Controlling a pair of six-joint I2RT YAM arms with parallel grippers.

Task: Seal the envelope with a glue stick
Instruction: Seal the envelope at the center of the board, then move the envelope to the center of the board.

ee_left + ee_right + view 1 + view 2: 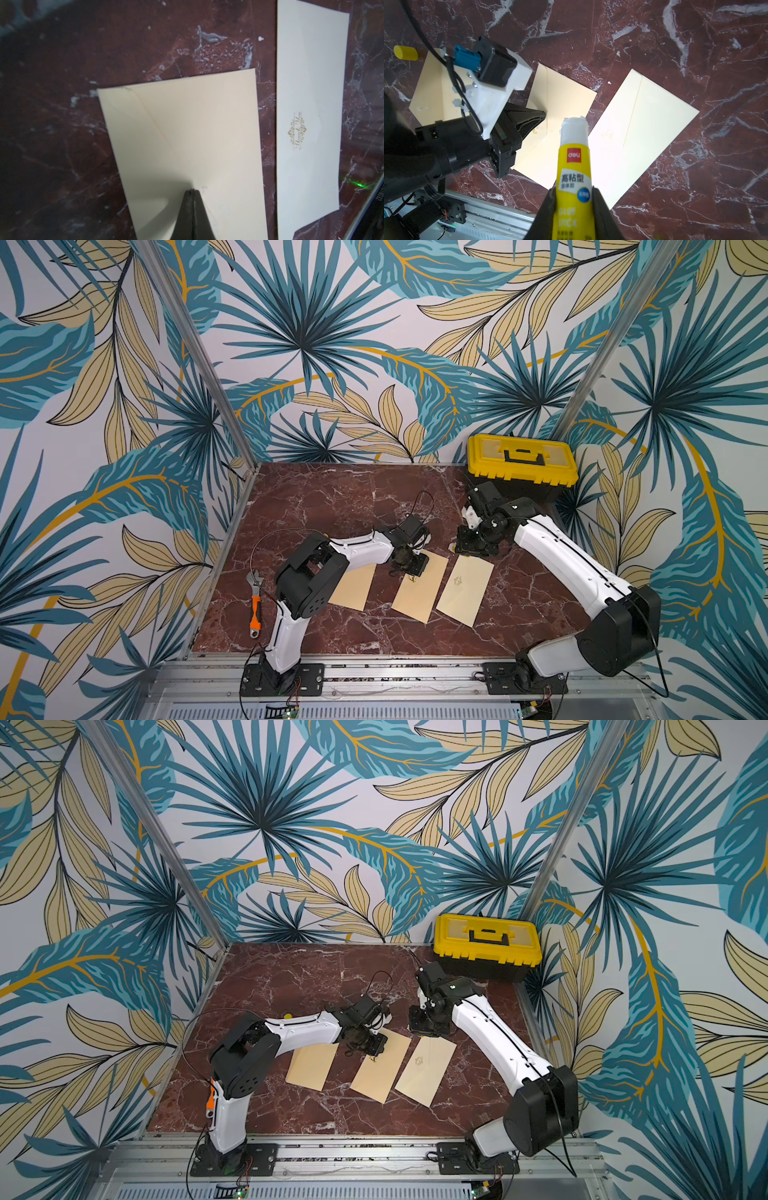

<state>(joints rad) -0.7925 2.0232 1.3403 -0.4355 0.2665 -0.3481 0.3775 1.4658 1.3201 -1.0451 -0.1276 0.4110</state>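
**Room.** Three walls papered in large teal and beige palm leaves on a pale ground, joined at two slanting aluminium corner posts. Aluminium rail along the near edge, carrying the bases of the white-and-black left arm and right arm.

**Bench**. Flat slab in dark red marble pattern with white veining, shown in both top views.

**On the bench:**
- Yellow plastic toolbox with black handle and black base, lid down, in the far right corner.
- Adjustable wrench with orange handle, lying near the left edge.
- Three cream paper envelopes in a row, all tilted the same way and apart from one another:
  - left envelope, partly under the left arm;
  - middle envelope;
  - right envelope, printed with a gold "Thank You" emblem.
- Small yellow cap, on its side, just beside a corner of the left envelope.

**Left fingers**. Pressed together with nothing between them, tips down on the middle envelope.

**Right fingers**. Clamped on the bright yellow glue stick with white label band, uncapped, white glue exposed at the tip. Held over the bench by the far ends of the middle and right envelopes. Contact with the paper not discernible.
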